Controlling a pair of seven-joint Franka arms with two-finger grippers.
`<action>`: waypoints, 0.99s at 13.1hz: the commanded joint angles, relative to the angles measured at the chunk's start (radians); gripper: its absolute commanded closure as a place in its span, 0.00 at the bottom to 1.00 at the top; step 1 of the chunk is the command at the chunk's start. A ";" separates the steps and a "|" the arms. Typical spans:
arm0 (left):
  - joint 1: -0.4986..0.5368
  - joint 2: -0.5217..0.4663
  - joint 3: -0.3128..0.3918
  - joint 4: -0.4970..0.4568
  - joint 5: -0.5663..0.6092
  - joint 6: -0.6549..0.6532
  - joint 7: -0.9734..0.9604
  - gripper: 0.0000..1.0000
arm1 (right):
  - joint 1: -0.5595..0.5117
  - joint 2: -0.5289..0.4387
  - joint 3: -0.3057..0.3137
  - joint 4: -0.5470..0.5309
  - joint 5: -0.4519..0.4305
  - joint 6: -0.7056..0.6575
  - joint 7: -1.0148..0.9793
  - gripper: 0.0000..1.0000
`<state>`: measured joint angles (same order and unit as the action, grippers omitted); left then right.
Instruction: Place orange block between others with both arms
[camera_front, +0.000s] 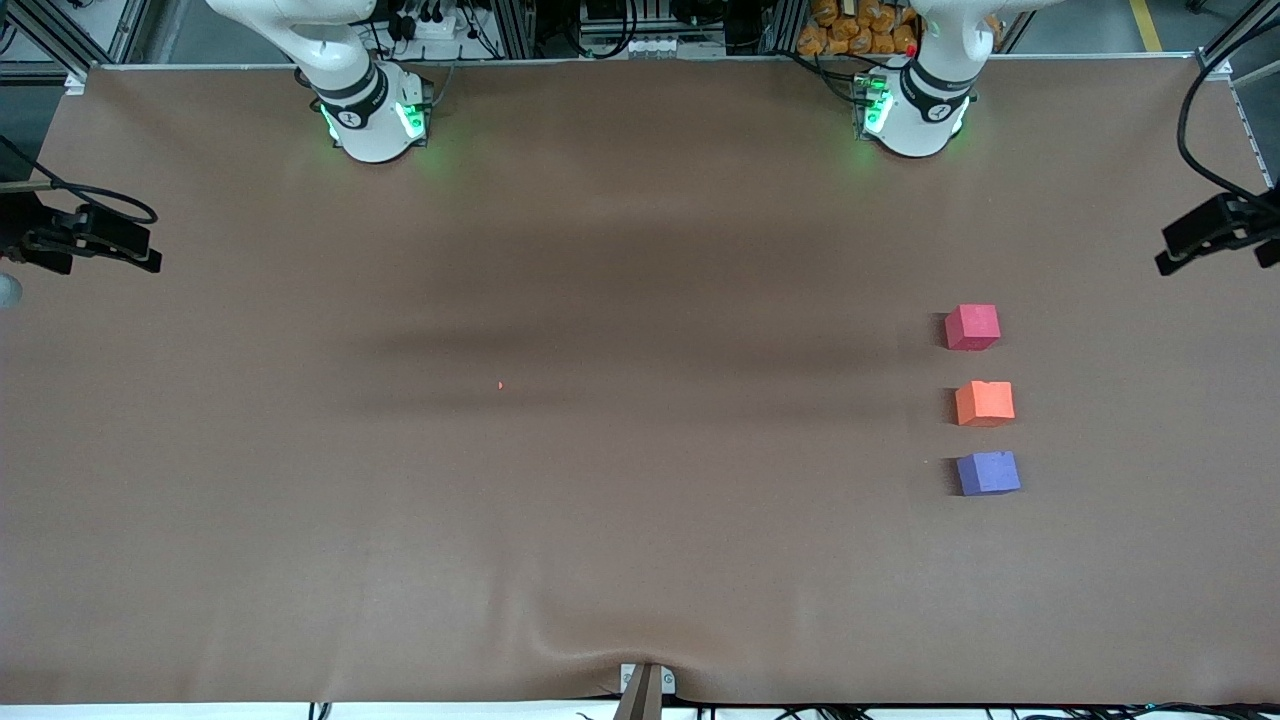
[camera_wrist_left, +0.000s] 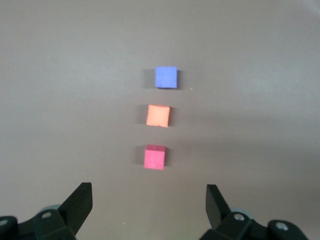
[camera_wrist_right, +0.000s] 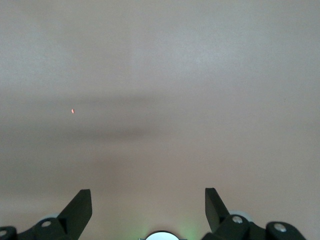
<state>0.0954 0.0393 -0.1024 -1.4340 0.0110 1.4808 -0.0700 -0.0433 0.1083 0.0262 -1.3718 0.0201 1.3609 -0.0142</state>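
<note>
Three small foam cubes stand in a line toward the left arm's end of the table. The orange block (camera_front: 984, 403) (camera_wrist_left: 158, 115) sits between the red-pink cube (camera_front: 972, 327) (camera_wrist_left: 154, 157), farther from the front camera, and the purple cube (camera_front: 988, 473) (camera_wrist_left: 166, 77), nearer to it. High over the table, the left gripper (camera_wrist_left: 149, 202) is open and empty, looking down on the three cubes. The right gripper (camera_wrist_right: 148, 202) is also open and empty, over bare table near its own base. In the front view the arms' bases and both grippers show.
A brown mat (camera_front: 600, 500) covers the table. A tiny orange speck (camera_front: 500, 385) (camera_wrist_right: 73, 111) lies mid-table. The black grippers hang over both ends of the table, and a bracket (camera_front: 645, 685) stands at the near edge.
</note>
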 joint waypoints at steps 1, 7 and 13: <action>-0.019 -0.117 0.015 -0.161 -0.022 0.055 -0.025 0.00 | 0.005 -0.010 -0.002 0.003 0.004 -0.014 -0.006 0.00; -0.022 -0.179 0.018 -0.213 -0.020 0.049 -0.057 0.00 | 0.005 -0.012 -0.003 0.003 0.003 -0.019 -0.007 0.00; -0.042 -0.177 0.018 -0.197 -0.013 0.041 -0.051 0.00 | 0.003 -0.012 -0.003 0.003 0.003 -0.019 -0.007 0.00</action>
<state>0.0655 -0.1140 -0.0933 -1.6136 0.0056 1.5138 -0.1122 -0.0422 0.1083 0.0282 -1.3718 0.0201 1.3549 -0.0143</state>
